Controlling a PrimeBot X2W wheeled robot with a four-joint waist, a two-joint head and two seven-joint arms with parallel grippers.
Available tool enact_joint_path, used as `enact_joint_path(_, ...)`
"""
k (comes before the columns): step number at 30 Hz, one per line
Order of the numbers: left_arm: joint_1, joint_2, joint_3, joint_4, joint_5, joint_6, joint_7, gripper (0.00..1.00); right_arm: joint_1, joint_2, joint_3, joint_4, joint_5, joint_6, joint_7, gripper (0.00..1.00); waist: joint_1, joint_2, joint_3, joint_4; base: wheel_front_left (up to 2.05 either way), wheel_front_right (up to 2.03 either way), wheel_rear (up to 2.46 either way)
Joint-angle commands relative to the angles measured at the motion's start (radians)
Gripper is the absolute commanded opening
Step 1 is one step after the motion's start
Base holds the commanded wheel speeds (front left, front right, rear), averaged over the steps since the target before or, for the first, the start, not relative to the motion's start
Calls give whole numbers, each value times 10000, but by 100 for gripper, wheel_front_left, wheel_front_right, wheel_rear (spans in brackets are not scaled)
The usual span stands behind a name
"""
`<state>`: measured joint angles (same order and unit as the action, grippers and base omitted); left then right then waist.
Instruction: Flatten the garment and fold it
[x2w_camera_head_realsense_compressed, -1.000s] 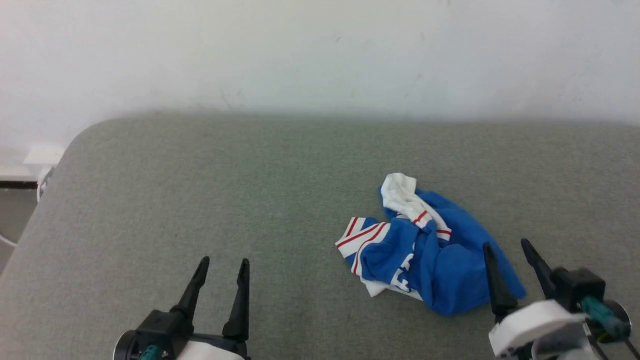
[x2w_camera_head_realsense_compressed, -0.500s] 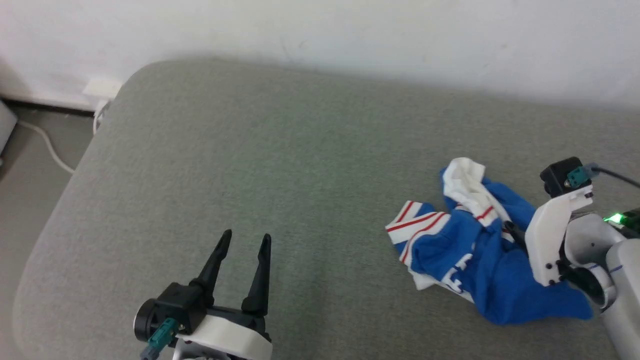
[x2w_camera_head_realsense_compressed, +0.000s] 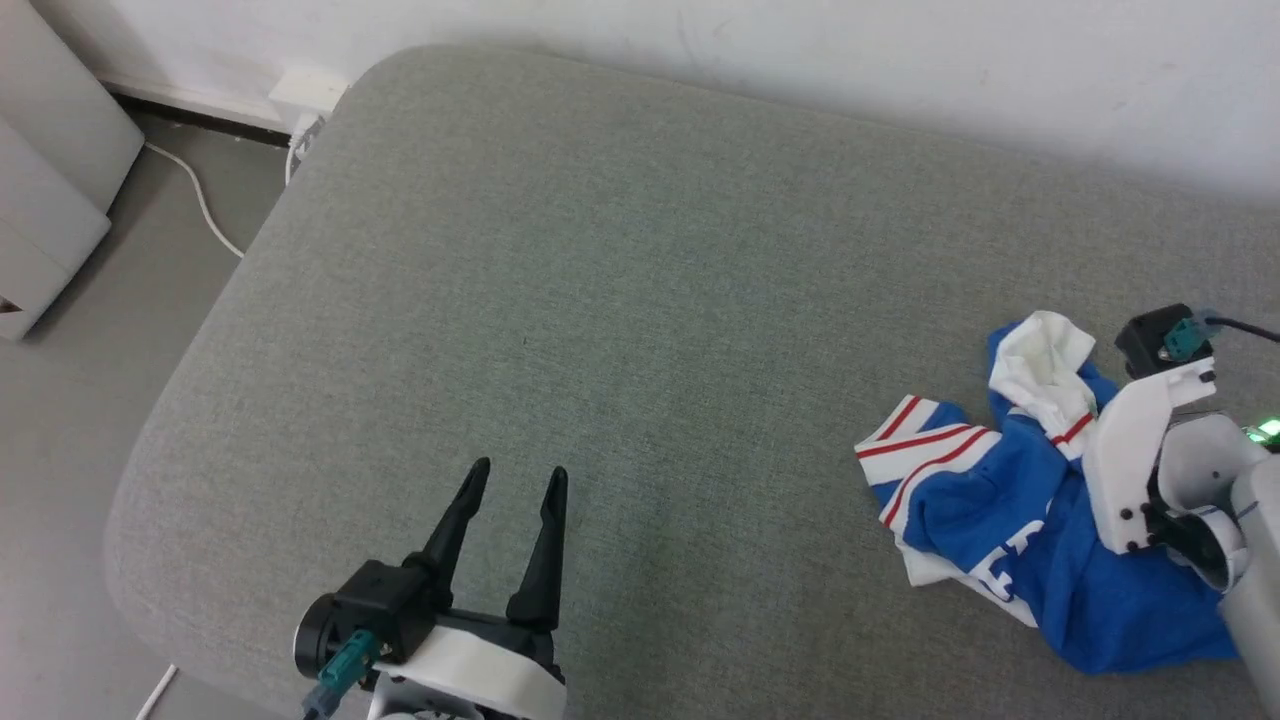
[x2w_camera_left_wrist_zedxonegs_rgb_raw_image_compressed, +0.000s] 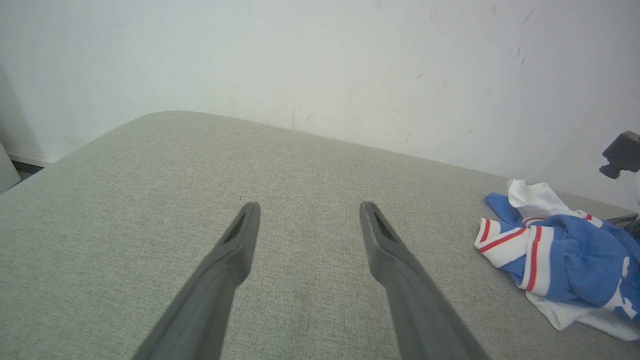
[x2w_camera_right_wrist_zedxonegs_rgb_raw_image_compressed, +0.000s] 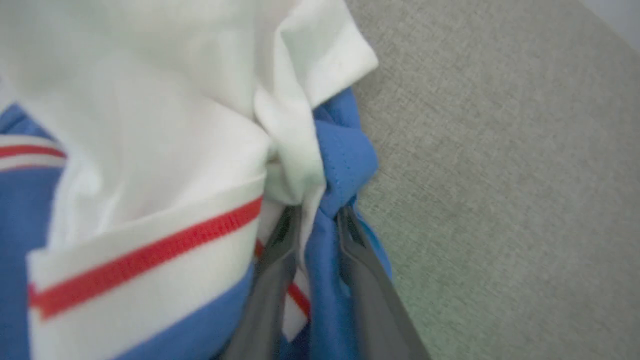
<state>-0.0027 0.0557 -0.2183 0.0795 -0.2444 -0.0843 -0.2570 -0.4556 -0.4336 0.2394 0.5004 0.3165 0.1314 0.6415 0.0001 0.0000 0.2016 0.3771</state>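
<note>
The garment (x2w_camera_head_realsense_compressed: 1010, 510), a royal-blue jersey with white sleeves and red-striped white trim, lies crumpled at the right side of the grey cushion (x2w_camera_head_realsense_compressed: 640, 300). It also appears at the right of the left wrist view as a blue and white heap (x2w_camera_left_wrist_zedxonegs_rgb_raw_image_compressed: 560, 255). My right gripper (x2w_camera_right_wrist_zedxonegs_rgb_raw_image_compressed: 317, 215) is shut on a fold of blue and white cloth of the garment (x2w_camera_right_wrist_zedxonegs_rgb_raw_image_compressed: 150, 165), its fingers pressed into the fabric. In the head view the right wrist (x2w_camera_head_realsense_compressed: 1150, 450) hangs over the garment and hides the fingers. My left gripper (x2w_camera_head_realsense_compressed: 515, 480) stands open over bare cushion, far left of the garment.
A white wall (x2w_camera_head_realsense_compressed: 900, 60) runs behind the cushion. Off the cushion's left edge lies grey floor with a white cable (x2w_camera_head_realsense_compressed: 195, 200), a wall socket (x2w_camera_head_realsense_compressed: 305, 90) and a pale cabinet (x2w_camera_head_realsense_compressed: 50, 170). The cushion's rounded front-left corner (x2w_camera_head_realsense_compressed: 140, 520) is near my left gripper.
The head camera has turned and tilted, shifting the whole scene rightwards. My right gripper went from open beside the garment to down into it and shut on a fold. The left gripper stays open.
</note>
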Motion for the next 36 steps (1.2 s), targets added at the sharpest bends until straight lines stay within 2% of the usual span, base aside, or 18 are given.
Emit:
enact_joint_path(1, -18, -53, 14, 30, 76, 45, -47, 100, 228, 190, 115, 389, -14, -7, -178, 0, -1, 0, -201, -318, 0, 0, 0)
enact_joint_path(8, 115, -54, 206, 81, 239, -41, -47, 100, 430, 206, -926, 270, -332, -7, -1573, 0, -1, 0, -858, -1551, 0, 0, 0)
enact_joint_path(14, 240, -54, 305, 71, 298, -86, -47, 100, 1377, 451, -2159, -341, -791, -7, -1747, 0, -1, 0, -1188, -2518, 0, 0, 0)
enact_joint_path(20, 246, -54, 406, 74, 309, -125, -47, 100, 3081, 1297, -3727, -1541, -1562, -7, -1346, 0, -1, 0, -1343, -3333, 0, 0, 0)
enact_joint_path(24, 167, -54, 446, 61, 181, -101, -47, 100, 4035, 2152, -4147, -2154, -1634, -7, -1112, 2, -1, 0, -1293, -3665, 0, 0, 0)
enact_joint_path(25, 139, -54, 441, 72, 171, -103, -47, 100, 4148, 2287, -4148, -2261, -1644, -7, -1151, 35, -1, 0, -1268, -3731, 0, 0, 0)
enact_joint_path(26, 111, -54, 431, 97, 173, -109, -47, 100, 4190, 2420, -4207, -2370, -1650, -7, -1284, 100, -1, 0, -1249, -3792, 0, 0, 0)
enact_joint_path(29, 40, -54, 404, 172, 185, -126, -47, 100, 4118, 2794, -4303, -2668, -1583, -7, -1808, 100, -1, 0, -1242, -3926, 0, 0, 0)
enact_joint_path(36, -129, -54, 262, 338, 241, -192, -47, 100, 4043, 3084, -4172, -3969, -1439, -7, -3491, 100, -1, 0, -1251, -4150, 0, 0, 0)
